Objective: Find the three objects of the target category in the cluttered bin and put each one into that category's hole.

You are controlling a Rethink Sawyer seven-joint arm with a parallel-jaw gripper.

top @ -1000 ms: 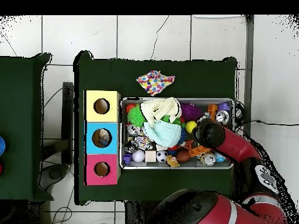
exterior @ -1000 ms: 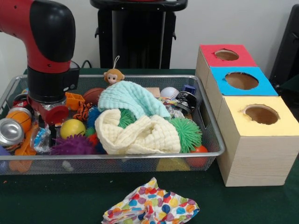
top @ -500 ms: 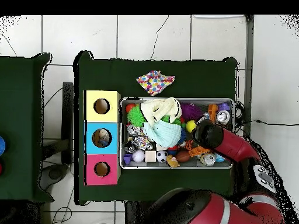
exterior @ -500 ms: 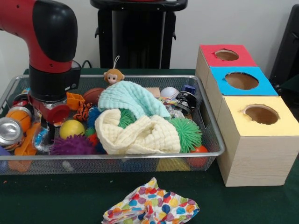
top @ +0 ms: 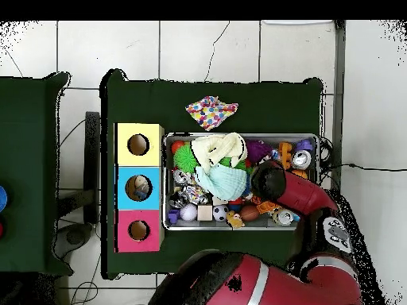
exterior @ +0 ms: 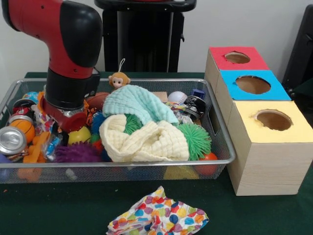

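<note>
The red arm (exterior: 68, 63) reaches down into the wire bin (exterior: 222, 142) on the desk (exterior: 58, 210), its gripper (exterior: 66, 122) buried among toys above a yellow ball (exterior: 78, 135); its opening apparently hidden, cannot tell. Three holed boxes (exterior: 266, 142) stand beside the bin.

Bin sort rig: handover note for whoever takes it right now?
Claw: down in the bin at the front view's left, above the yellow ball; fingers hidden, cannot tell if it holds anything.
Bin: still cluttered, with the cream cloth and mint cloth over the middle, green spiky ball, purple spiky ball, can, monkey.
Boxes: red, blue, yellow; overhead shows something inside the blue hole.
Dotted cloth lies on the table outside the bin.
Left: target category unclear from the views; keep searching.
</note>
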